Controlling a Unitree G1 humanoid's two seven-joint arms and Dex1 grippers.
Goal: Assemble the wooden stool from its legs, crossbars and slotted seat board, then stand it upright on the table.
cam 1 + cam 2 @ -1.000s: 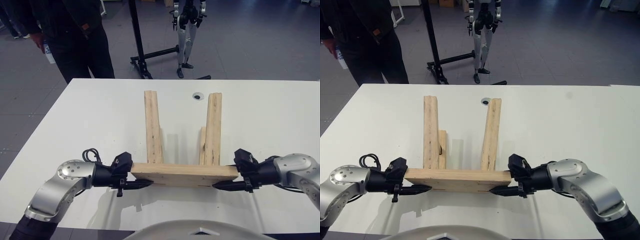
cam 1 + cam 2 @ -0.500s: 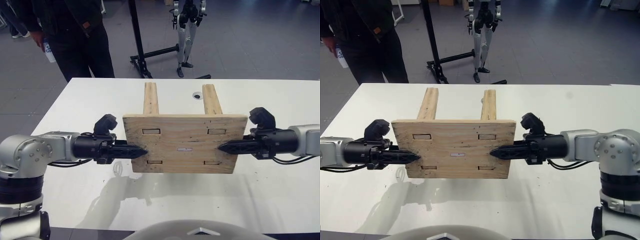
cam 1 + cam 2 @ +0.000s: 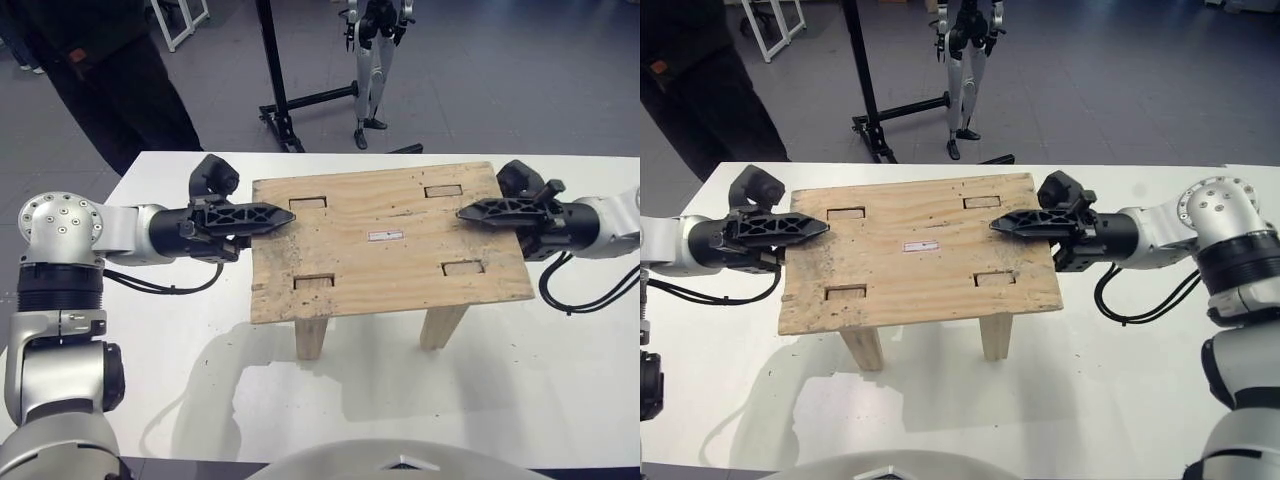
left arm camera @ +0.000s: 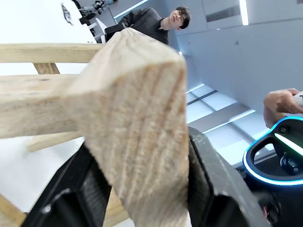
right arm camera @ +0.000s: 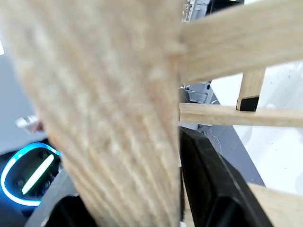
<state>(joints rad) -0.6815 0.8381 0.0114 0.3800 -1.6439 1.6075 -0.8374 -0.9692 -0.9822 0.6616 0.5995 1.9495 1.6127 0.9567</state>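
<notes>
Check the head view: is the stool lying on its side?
No, the seat board faces up, legs pointing down at the table, with the left end effector and right end effector gripping opposite edges.

no text, number or sign is legible. one small white label (image 3: 385, 236) sits on the top face of the seat board (image 3: 400, 290), about midway between the left gripper (image 3: 283, 212) and the right gripper (image 3: 466, 213). its print is too small to read.
</notes>
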